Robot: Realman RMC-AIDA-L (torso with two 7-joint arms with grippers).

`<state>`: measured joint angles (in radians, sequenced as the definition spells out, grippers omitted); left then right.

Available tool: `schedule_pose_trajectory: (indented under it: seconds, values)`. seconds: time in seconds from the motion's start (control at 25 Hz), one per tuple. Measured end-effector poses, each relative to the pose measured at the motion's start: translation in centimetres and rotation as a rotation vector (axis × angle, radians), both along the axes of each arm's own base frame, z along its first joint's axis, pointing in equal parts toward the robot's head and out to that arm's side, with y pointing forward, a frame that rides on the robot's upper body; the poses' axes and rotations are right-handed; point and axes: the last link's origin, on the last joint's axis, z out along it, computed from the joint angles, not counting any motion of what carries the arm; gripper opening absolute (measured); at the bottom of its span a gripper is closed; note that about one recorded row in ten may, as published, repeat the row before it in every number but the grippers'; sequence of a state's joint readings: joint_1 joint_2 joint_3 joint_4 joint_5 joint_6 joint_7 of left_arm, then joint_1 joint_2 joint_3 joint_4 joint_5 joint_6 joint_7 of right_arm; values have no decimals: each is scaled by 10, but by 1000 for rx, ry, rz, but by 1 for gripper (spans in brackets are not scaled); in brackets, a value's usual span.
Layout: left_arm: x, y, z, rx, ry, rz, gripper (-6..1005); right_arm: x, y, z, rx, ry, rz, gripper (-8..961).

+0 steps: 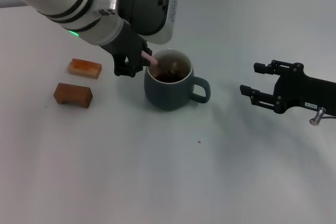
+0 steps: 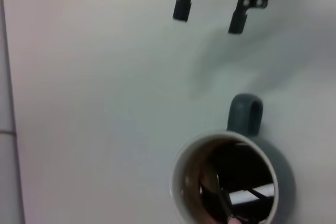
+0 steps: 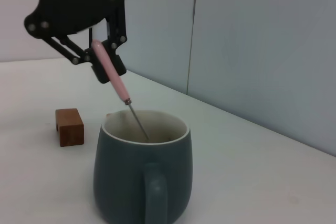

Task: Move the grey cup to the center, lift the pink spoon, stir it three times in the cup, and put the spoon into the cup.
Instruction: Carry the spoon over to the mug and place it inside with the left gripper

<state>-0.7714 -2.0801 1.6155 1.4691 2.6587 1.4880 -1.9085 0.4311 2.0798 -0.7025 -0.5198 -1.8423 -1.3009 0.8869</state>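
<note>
Your left gripper [image 1: 137,62] pinches the pink spoon [image 3: 112,75] by its handle, at ten o'clock of the grey cup [image 1: 169,88] mid-table, bowl end down inside. Stir in small circles, clear of the rim. The right gripper [image 1: 258,85] waits open at three o'clock. No readable writing shows.
</note>
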Motion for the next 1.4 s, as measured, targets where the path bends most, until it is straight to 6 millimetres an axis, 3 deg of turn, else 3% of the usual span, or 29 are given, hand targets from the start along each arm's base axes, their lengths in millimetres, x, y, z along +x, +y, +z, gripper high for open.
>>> schedule_pose_trajectory:
  seconds: [0.4, 0.68, 1.0, 1.4]
  values:
    - [-2, -6, 10, -26, 12, 44, 215, 0, 0, 0, -1, 2, -1, 643]
    - [8, -12, 6, -66, -41, 29, 220, 0, 0, 0, -1, 2, -2, 643]
    - [6, -3, -1, -27, -46, 7, 226, 0, 0, 0, -1, 2, -3, 643]
    - [-2, 2, 9, 1, -15, 46, 234, 0, 0, 0, -2, 3, -5, 643]
